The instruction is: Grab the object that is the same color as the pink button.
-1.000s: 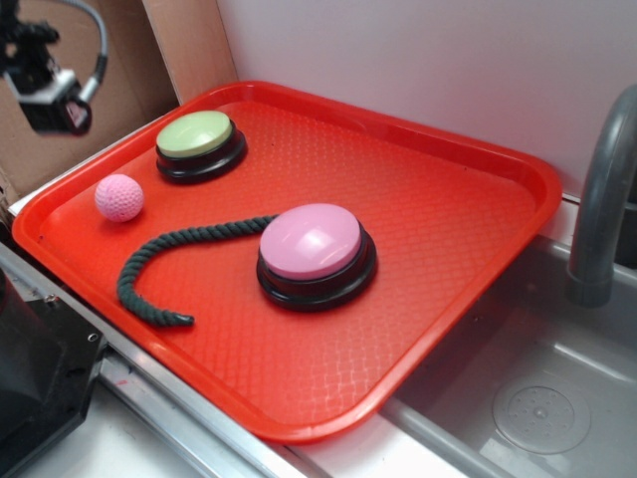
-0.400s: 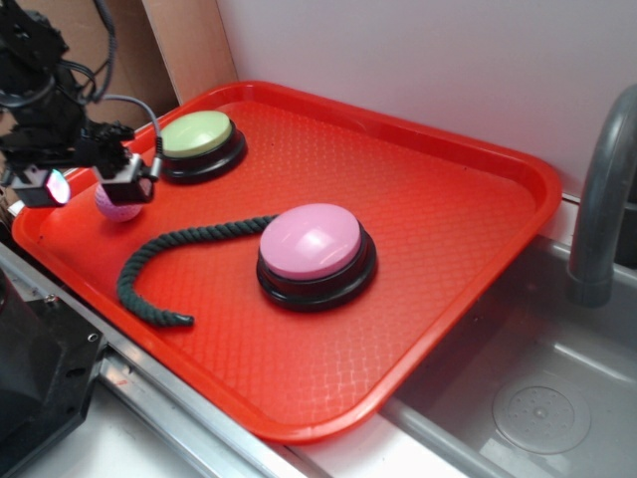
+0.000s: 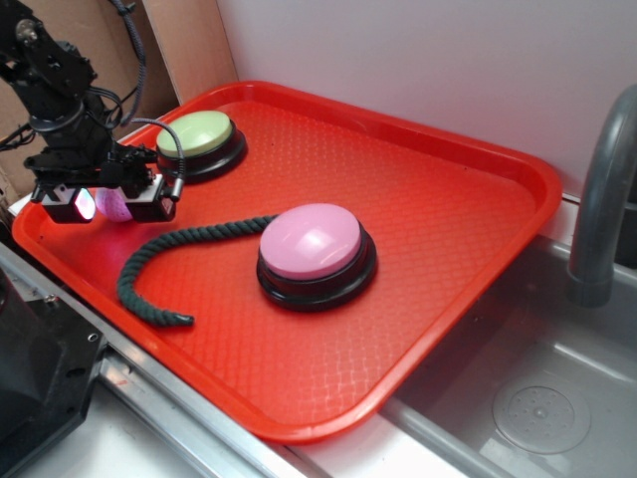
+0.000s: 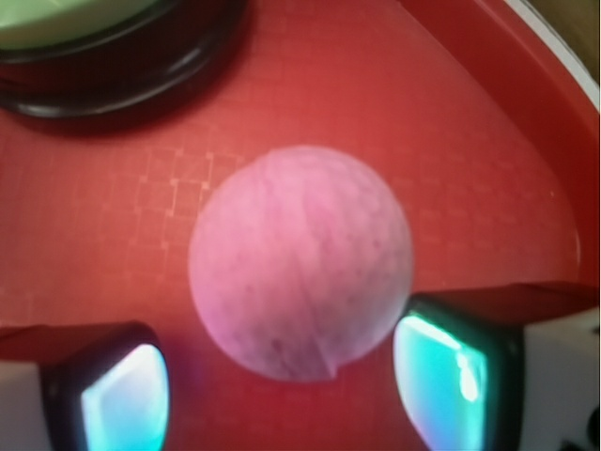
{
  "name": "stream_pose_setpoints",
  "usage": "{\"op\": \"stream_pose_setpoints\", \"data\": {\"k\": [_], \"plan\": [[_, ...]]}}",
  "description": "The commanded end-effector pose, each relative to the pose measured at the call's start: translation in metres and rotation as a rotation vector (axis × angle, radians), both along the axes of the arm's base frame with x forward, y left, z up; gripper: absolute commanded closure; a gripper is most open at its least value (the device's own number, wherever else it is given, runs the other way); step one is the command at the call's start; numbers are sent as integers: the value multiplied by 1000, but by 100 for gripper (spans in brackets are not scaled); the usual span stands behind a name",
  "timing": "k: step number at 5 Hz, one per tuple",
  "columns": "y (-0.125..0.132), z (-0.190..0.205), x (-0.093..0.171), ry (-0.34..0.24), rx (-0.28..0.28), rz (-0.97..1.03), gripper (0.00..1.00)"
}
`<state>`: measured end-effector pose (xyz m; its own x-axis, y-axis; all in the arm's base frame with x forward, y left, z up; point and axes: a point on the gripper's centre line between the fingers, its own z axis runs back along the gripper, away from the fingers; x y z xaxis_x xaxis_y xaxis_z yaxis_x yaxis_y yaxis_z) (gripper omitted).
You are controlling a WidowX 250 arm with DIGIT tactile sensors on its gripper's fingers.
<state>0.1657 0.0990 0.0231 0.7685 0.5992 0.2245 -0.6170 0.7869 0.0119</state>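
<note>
Gripper spread wide, one finger on each side of the pink golf ball, not yet touching. Ball resting on the red tray just in front of the green-topped button (round, so no long axis). Dark rope and pink button farther off, nothing blocking.

The gripper has dropped — fingers now flank the golf ball.
</note>
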Motion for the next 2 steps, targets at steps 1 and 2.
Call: {"op": "stream_pose_setpoints", "data": {"k": [1,2], "plan": [[13,2,4,-31,33,2,0],[15,0,6,-35,47,-5,100]]}}
